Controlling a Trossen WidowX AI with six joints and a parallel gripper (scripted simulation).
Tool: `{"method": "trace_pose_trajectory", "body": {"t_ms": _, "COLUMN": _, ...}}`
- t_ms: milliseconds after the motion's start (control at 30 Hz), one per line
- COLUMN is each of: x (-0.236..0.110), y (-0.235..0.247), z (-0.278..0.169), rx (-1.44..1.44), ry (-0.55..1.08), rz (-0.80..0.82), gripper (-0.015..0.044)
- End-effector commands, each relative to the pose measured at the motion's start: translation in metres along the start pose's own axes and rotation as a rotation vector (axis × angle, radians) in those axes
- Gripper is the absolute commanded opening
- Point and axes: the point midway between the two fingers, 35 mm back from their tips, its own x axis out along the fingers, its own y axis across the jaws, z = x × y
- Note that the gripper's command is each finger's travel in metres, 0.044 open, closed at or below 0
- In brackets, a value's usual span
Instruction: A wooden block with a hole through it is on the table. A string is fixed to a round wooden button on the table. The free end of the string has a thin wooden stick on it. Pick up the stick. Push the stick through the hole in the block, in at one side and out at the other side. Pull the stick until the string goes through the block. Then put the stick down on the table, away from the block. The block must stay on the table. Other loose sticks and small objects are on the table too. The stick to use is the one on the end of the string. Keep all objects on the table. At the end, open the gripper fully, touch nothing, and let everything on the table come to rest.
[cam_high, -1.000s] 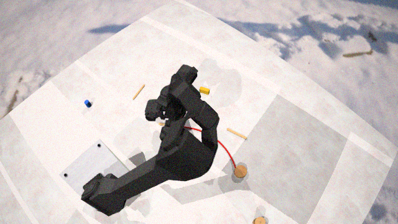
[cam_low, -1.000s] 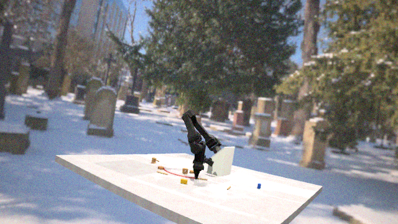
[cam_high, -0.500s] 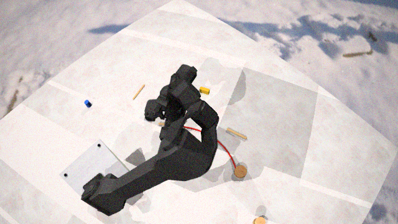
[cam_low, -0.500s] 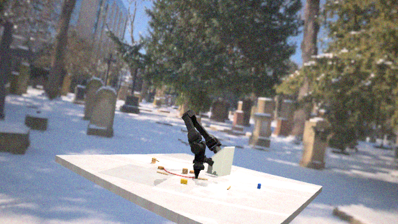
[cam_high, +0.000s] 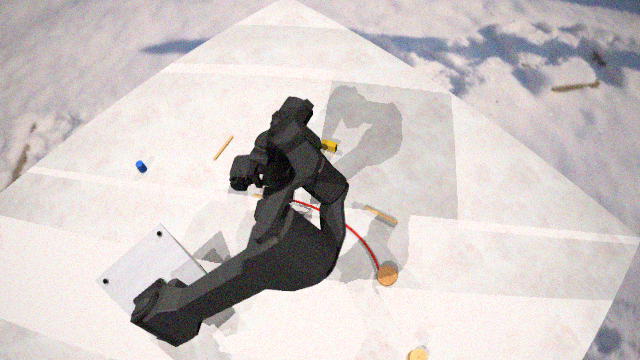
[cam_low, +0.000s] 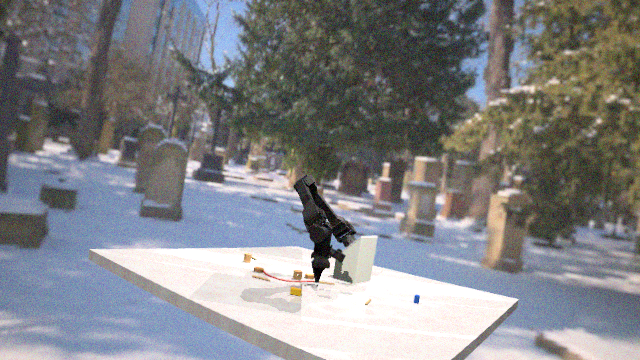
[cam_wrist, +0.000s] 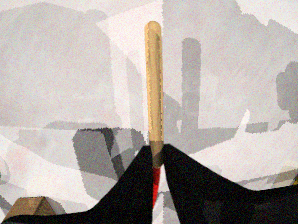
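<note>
So my end effector (cam_wrist: 157, 156) is pinched down narrow on the stick (cam_wrist: 153, 83), clamping it right at the near end where the red string (cam_wrist: 156, 185) joins on. From the wrist view the stick pokes straight out ahead of my fingers, most of its length sticking past the tips, and the string runs back down between the two fingers toward me. I can't really tell whether the stick is resting on the tabletop (cam_high: 500, 240) or just above it.

Looking from the top, my arm hides most of the grab, but the string (cam_high: 360, 240) comes out from under my wrist and curves away to the round button (cam_high: 387, 274), which lies flat on the tabletop well off to the side.

A yellow block (cam_high: 329, 146) peeks out just past my arm on the far side. There's a loose stick (cam_high: 380, 214) lying near the string's curve, and another loose stick (cam_high: 223, 147) further out on the other side. A small blue cylinder (cam_high: 141, 166) stands well apart beyond that, and one more wooden disc (cam_high: 417, 354) is right down at the bottom edge of the top view.
</note>
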Motion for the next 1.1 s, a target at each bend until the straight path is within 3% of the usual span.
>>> {"method": "trace_pose_trajectory", "body": {"t_ms": 0, "x": -0.008, "y": -0.003, "z": -0.002, "rx": 0.013, "ry": -0.002, "rz": -0.013, "gripper": 0.0}}
{"method": "trace_pose_trajectory", "body": {"t_ms": 1067, "x": -0.038, "y": 0.0, "z": 0.0, "rx": 0.001, "ry": 0.002, "rz": -0.003, "gripper": 0.0}}
